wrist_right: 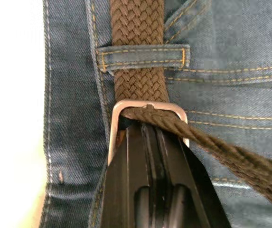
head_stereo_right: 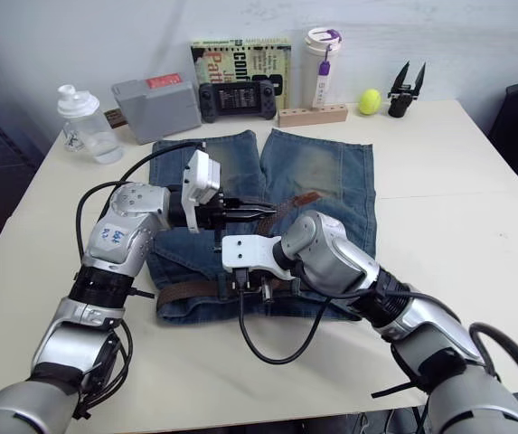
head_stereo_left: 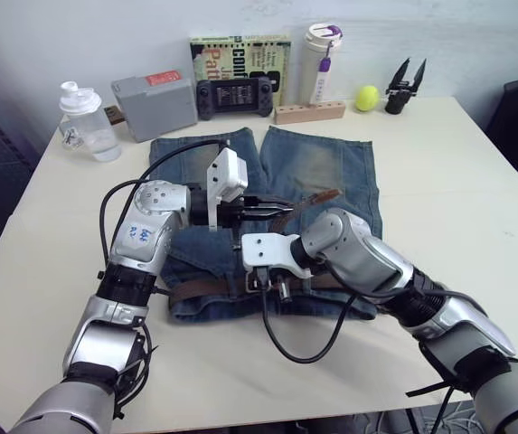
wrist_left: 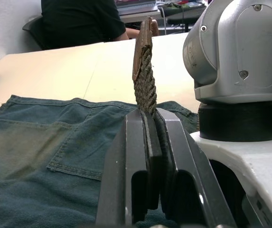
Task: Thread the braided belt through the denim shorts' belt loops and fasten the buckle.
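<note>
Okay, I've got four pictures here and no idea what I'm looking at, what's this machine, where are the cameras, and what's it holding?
It is a humanoid robot with two arms, each ending in black two-fingered jaws. Two pictures come from cameras on its head, looking down at a table. The other two come from cameras on its wrists, looking along the jaws. On the table lie denim shorts, with a bottle, a book and a game controller behind them. The left gripper is shut on the braided belt, holding its end up off the shorts. The right gripper is shut at the silver buckle, just past a belt loop that the belt already runs under.
</note>
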{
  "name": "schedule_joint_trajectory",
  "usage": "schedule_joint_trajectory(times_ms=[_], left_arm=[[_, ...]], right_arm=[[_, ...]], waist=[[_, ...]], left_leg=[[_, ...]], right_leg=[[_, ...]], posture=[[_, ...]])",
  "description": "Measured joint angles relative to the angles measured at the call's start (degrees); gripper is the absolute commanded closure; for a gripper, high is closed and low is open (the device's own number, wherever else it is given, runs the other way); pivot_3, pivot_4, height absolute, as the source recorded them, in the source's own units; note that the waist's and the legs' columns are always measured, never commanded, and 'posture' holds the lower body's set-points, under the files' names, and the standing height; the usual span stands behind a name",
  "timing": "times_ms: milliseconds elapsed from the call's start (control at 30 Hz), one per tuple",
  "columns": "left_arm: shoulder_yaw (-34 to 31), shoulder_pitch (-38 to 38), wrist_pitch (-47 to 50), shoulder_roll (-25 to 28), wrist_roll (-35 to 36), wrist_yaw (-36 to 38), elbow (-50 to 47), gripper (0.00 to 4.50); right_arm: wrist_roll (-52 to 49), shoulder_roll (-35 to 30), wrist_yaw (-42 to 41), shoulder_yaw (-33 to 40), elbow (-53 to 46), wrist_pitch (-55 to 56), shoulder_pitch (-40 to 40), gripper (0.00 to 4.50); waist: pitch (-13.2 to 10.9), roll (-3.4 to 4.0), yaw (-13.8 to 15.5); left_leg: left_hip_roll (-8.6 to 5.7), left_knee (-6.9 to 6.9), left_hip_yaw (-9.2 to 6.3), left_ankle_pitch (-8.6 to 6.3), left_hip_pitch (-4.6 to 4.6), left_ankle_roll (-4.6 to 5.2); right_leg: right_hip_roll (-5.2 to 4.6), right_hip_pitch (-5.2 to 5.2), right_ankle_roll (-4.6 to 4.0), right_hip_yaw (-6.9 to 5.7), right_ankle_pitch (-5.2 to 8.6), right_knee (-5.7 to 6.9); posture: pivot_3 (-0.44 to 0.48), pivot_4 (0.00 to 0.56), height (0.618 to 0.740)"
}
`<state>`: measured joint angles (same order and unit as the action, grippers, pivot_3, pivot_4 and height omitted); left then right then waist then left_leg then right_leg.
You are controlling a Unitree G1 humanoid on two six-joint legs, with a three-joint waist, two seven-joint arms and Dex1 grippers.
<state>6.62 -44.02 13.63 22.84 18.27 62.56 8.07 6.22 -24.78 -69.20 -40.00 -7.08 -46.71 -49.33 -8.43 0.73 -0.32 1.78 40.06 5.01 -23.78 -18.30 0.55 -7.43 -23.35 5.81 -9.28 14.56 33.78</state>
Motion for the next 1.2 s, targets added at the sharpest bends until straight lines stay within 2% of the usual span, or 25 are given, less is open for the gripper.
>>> schedule_joint_trajectory(times_ms=[133,333,500,633,733,833,933,1000,1067,1100,1200], left_arm=[[-5.0,9.6,-0.3,5.3,-0.5,-3.5,-7.9,4.50],[-9.6,19.6,0.1,7.5,-0.5,-8.7,-17.8,4.50],[-10.0,27.2,-2.8,12.0,-4.3,-10.9,-22.8,4.50],[-9.9,31.1,-4.9,14.6,-5.7,-10.4,-24.4,4.50],[-9.8,32.6,-5.4,15.1,-5.7,-10.6,-26.1,4.50],[-9.9,32.8,-4.7,15.1,-5.1,-11.4,-27.2,4.50],[-10.2,31.7,-3.5,14.9,-4.0,-12.2,-27.6,4.50],[-10.2,30.8,-2.9,15.0,-3.4,-12.2,-27.6,4.50],[-10.3,30.3,-2.4,15.0,-2.6,-12.2,-27.6,4.50],[-10.6,29.8,-1.7,15.2,-1.9,-12.2,-27.5,4.50],[-11.1,29.2,-1.5,15.8,-1.4,-12.1,-27.5,4.50]], right_arm=[[-1.6,2.8,6.2,6.3,-3.2,-0.5,7.2,4.40],[-5.8,3.4,10.9,14.2,-10.2,-5.7,13.0,4.40],[-12.2,6.0,15.2,21.7,-18.6,-13.9,14.7,4.40],[-15.4,6.1,18.3,25.9,-22.4,-17.1,14.8,4.40],[-17.3,5.6,21.1,28.0,-25.8,-18.1,16.0,3.58],[-18.6,0.3,21.1,27.9,-30.8,-15.1,20.2,2.15],[-16.9,-6.9,21.3,24.6,-33.9,-8.3,25.4,0.65],[-13.9,-9.8,22.3,21.6,-34.1,-2.0,27.4,0.15],[-10.7,-11.6,23.7,19.6,-33.5,2.5,28.3,0.15],[-6.1,-13.0,26.2,17.3,-31.8,8.0,28.9,0.15],[-0.2,-13.1,29.1,13.9,-29.2,14.5,29.3,0.15]], waist=[[-0.1,0.07,-1.6],[-0.9,0.16,-1.0],[-1.1,0.22,-1.2],[-1.1,0.23,-1.1],[-1.1,0.21,-1.0],[-1.1,0.20,-0.6],[-1.2,0.16,-0.3],[-1.2,0.15,-0.5],[-1.2,0.14,-0.4],[-1.2,0.10,-0.4],[-1.2,0.07,-0.4]], left_leg=[[0.16,-0.15,-0.05,0.05,-0.03,-0.13],[0.06,0.07,-0.55,0.06,-0.40,-0.12],[0.04,0.08,-0.55,0.06,-0.95,-0.11],[0.02,0.05,-0.45,0.06,-1.01,-0.11],[0.00,0.06,-0.45,0.06,-1.04,-0.11],[-0.01,0.02,-0.45,0.06,-1.05,-0.11],[0.00,0.00,-0.32,0.06,-1.03,-0.11],[0.01,0.00,0.07,0.06,-0.96,-0.11],[0.02,0.00,0.13,0.06,-0.95,-0.11],[0.02,0.00,0.15,0.06,-0.95,-0.11],[0.03,0.00,0.16,0.07,-0.96,-0.11]], right_leg=[[0.09,-0.24,-0.11,0.01,0.06,0.06],[-0.01,-0.38,-0.07,-0.05,0.04,0.06],[0.01,-0.95,-0.08,-0.05,0.04,0.17],[0.01,-1.05,-0.08,-0.02,0.04,0.18],[-0.01,-1.05,-0.08,-0.01,0.04,0.17],[-0.01,-1.05,-0.08,-0.02,0.04,0.11],[0.01,-1.06,-0.07,-0.01,0.04,0.10],[0.02,-1.06,-0.08,0.04,0.04,0.15],[0.02,-1.07,-0.08,0.05,0.04,0.14],[0.01,-1.08,-0.08,0.06,0.04,0.14],[0.02,-1.09,-0.07,0.06,0.04,0.14]], posture=[[0.000,0.150,0.726],[0.000,0.150,0.726],[0.000,0.150,0.726],[0.000,0.150,0.726],[0.000,0.150,0.726],[0.000,0.150,0.726],[0.000,0.150,0.726],[0.000,0.150,0.726],[0.000,0.150,0.726],[0.000,0.150,0.726],[0.000,0.150,0.726]])
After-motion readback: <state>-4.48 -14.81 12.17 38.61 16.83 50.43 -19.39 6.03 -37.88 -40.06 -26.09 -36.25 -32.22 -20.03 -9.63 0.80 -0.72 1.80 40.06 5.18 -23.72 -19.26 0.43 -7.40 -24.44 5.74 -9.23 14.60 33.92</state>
